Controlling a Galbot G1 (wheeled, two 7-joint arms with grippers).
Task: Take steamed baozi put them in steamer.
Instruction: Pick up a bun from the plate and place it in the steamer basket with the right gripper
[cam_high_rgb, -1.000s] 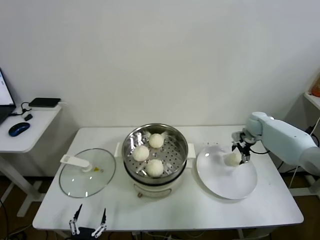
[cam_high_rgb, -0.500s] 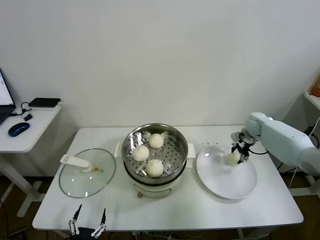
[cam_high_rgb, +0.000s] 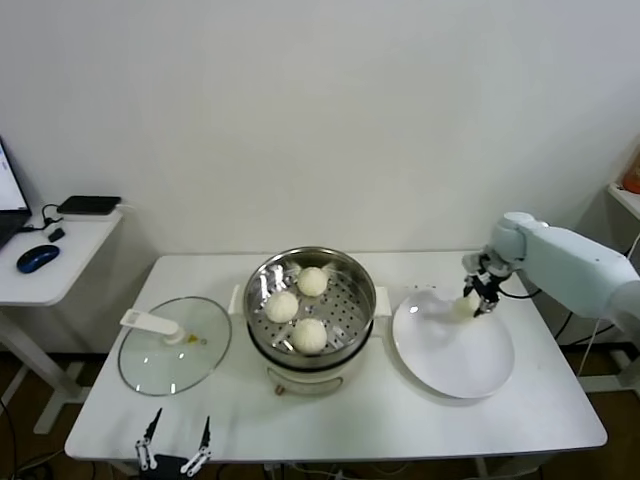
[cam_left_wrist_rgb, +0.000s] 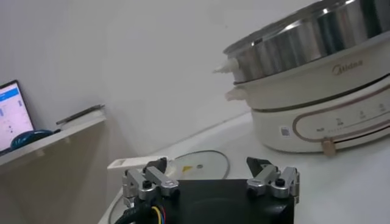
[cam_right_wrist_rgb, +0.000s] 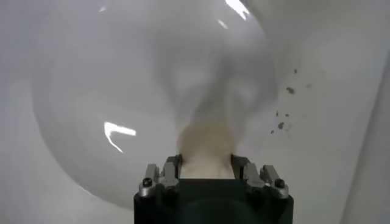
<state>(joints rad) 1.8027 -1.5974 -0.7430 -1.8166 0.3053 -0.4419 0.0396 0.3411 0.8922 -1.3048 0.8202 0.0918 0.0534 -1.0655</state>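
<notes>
1. Steamer (cam_high_rgb: 311, 312) sits mid-table, uncovered; its glass lid (cam_high_rgb: 176, 345) lies flat on the table to the robot's left, likely parked there to leave the perforated tray free for loading.
2. Three steamed baozi (cam_high_rgb: 310, 335) rest on the tray, grouped near its centre, apart from one another. Room looks left for one more.
3. Fourth baozi (cam_high_rgb: 468, 303) is over the far edge of the white plate (cam_high_rgb: 440, 365), on the robot's right. Plate otherwise bare.
4. Right gripper (cam_high_rgb: 476, 300) is at that bun, fingers drawn in tight against its sides; wrist view shows the pale dough pinched between the two fingertips (cam_right_wrist_rgb: 173, 167). Whether it has cleared the plate, I cannot tell.
5. Left gripper (cam_left_wrist_rgb: 210, 178) hangs low at the near table edge, fingers spread, holding nothing.
6. Judgement: carry to steamer comes next.
</notes>
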